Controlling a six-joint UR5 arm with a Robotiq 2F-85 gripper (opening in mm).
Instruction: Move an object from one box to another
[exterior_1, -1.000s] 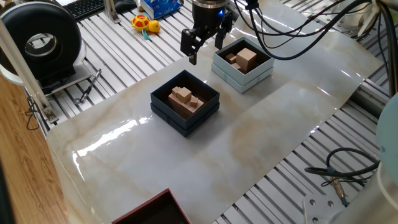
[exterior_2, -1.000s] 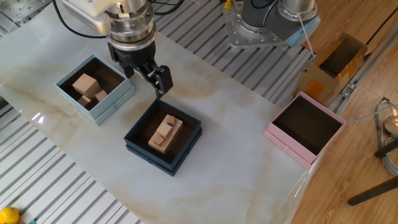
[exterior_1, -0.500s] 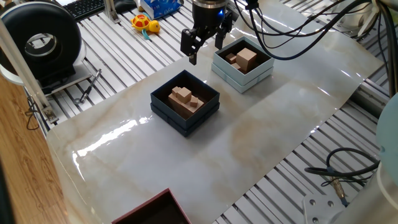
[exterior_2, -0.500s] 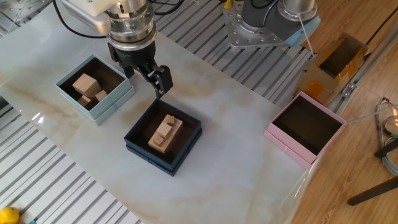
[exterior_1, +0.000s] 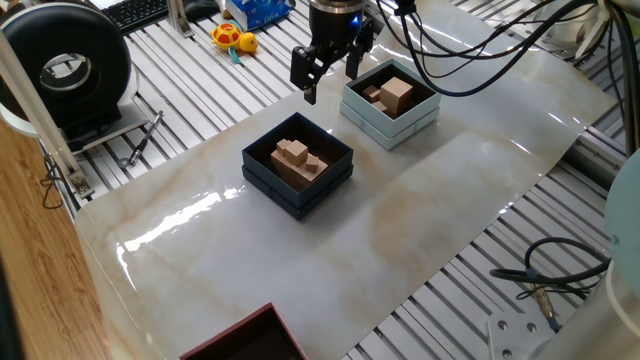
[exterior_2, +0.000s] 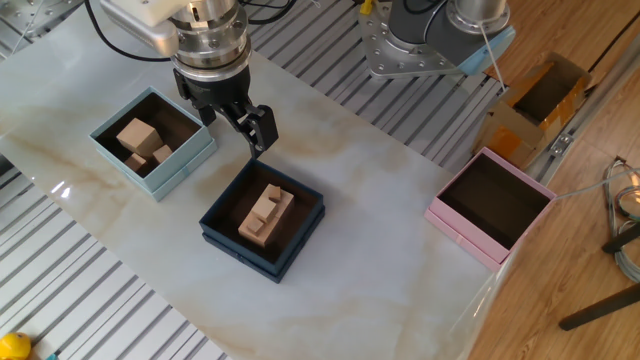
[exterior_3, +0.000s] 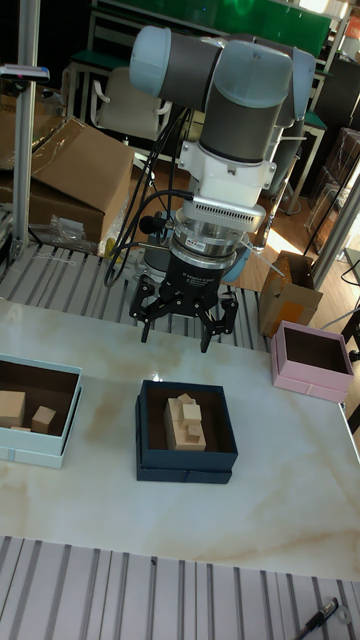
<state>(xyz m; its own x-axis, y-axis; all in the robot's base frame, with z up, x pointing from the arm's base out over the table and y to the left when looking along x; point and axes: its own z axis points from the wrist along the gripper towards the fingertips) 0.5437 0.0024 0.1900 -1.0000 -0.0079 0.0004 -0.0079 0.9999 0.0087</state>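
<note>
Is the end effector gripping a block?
No: the end effector hangs open and empty above the table, beyond the dark box.

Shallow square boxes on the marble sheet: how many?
3: pale blue box at one end, dark navy box in the middle, pink box at the other end.

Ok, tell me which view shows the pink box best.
The other fixed view: the whole pink box shows from above, dark inside included. The tall fixed view shows it small, near the right edge; one fixed view catches only a corner at the bottom edge.
</note>
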